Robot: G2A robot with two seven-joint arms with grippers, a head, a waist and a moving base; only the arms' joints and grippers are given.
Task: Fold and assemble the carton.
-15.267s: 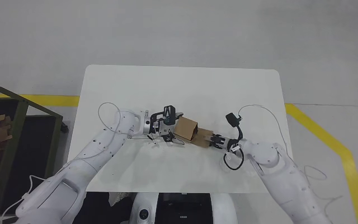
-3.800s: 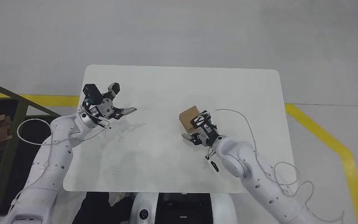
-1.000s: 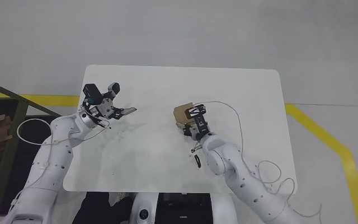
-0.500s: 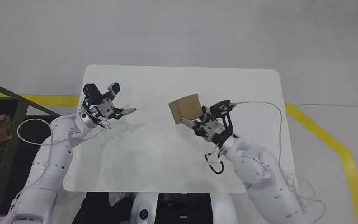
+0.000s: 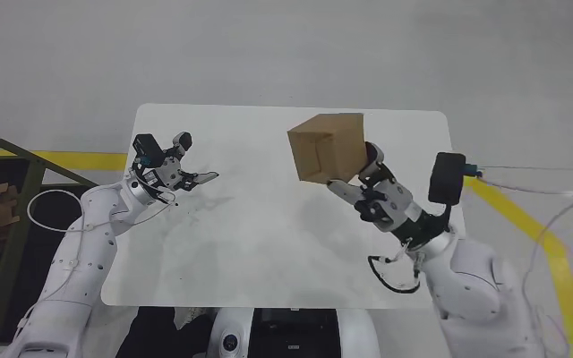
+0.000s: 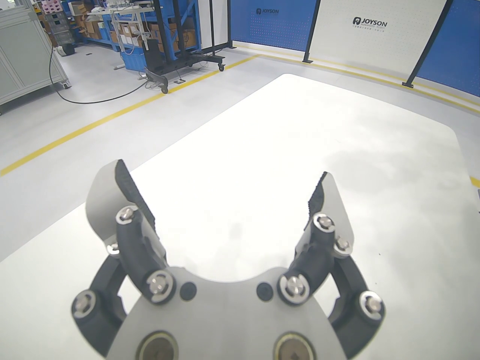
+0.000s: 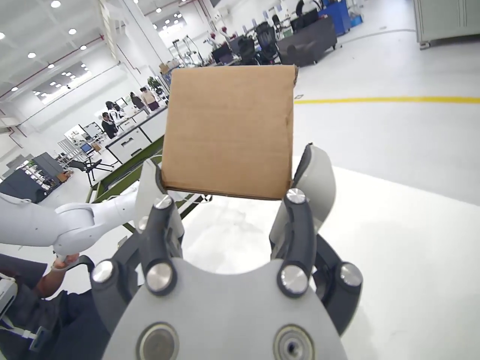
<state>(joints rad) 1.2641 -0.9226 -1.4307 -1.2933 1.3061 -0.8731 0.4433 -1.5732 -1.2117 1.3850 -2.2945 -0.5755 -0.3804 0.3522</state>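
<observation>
A white table (image 5: pixel 224 259) stands on a grey floor, and a yellow line (image 5: pixel 515 210) is painted on the floor beside it. The carton (image 5: pixel 327 148) is made of brown cardboard and has a box shape with flat sides. It is up in the air over the far right part of the table and does not touch the table top. The right pincer (image 5: pixel 355 172) has hold of it at the end nearest the arm. One finger presses on each side of the carton, so the pincer is only as far open as the carton is wide. In the right wrist view a flat brown side of the carton faces the camera and stands up straight between the two fingers. The left pincer (image 5: pixel 192 174) is over the left side of the table, well apart from the carton. Its two fingers are spread wide, and it has hold of nothing. Between them you see bare white table.
</observation>
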